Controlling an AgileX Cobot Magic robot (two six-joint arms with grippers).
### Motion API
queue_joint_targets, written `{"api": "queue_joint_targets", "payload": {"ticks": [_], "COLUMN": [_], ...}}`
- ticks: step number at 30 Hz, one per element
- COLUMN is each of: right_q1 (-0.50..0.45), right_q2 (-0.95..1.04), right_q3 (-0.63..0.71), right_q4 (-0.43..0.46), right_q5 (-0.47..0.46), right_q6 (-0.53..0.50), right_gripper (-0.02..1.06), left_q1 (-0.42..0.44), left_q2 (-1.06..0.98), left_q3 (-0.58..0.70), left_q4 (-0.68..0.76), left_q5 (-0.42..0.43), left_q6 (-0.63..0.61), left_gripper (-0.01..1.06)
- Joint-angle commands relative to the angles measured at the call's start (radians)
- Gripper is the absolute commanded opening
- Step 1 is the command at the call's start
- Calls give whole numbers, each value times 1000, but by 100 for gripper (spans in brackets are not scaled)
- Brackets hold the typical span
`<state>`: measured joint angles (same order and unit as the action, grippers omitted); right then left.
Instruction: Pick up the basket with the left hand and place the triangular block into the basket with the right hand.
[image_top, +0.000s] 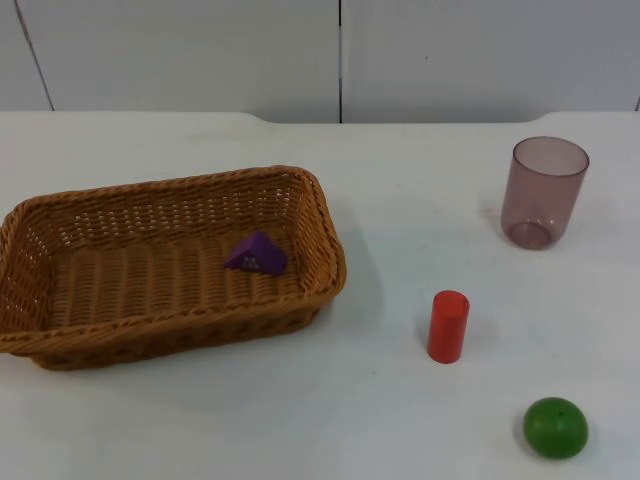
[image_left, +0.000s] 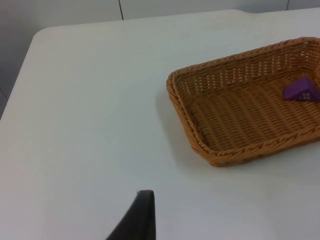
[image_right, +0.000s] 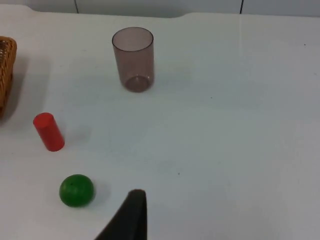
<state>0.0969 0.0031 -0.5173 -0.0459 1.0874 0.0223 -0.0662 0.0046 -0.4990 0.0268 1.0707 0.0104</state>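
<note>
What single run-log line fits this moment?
basket: on table | purple triangular block: inside basket | red cylinder, green ball, cup: on table

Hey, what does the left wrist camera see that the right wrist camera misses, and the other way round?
Left wrist alone: the purple triangular block lying inside the basket, whose near rim and woven floor are in sight. Right wrist alone: the tinted cup standing upright, the red cylinder and the green ball, all apart on the table. Both share the basket, the white table and the grey wall.
</note>
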Motion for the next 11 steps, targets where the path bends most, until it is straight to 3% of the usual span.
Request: {"api": "queue_joint_targets", "payload": {"ticks": [1,11], "right_q1": [-6,-6], "right_q2": [-3,-3], "right_q3": [1,1], "right_q4": [3,3], "right_q5": [-11,-11], "right_q6": [-5,-5], "right_gripper": [105,105], "left_q1": [-3,49], "left_q2": [-5,-5], "left_q3": [4,4], "left_q4": [7,10], "left_q5": [4,4], "left_q6": [-2,-2], "left_gripper": [105,105]}}
